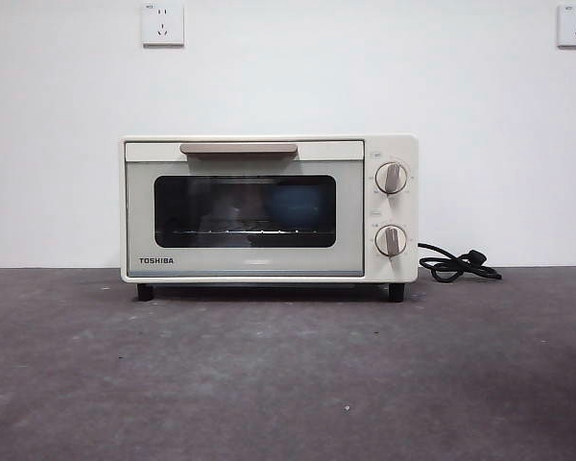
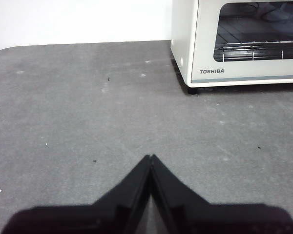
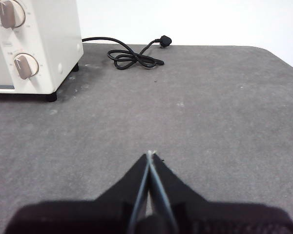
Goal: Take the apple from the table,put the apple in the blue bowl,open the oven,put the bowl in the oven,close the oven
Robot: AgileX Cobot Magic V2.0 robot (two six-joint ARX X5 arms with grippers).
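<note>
The cream-white TOSHIBA oven (image 1: 269,206) stands at the back of the dark grey table (image 1: 288,375) with its door closed. Through the dark glass, the blue bowl (image 1: 296,206) shows dimly on the wire rack, right of centre. The apple is hidden from every view. In the left wrist view, my left gripper (image 2: 150,157) is shut and empty over bare table, well short of the oven's left corner (image 2: 185,58). My right gripper (image 3: 150,153) is likewise shut with nothing in it, away from the oven's knob side (image 3: 27,44).
The oven's black cord (image 1: 456,264) lies coiled on the table to the right of the oven, against the white wall. Two knobs (image 1: 391,178) sit on the oven's right panel. Neither arm shows in the front view.
</note>
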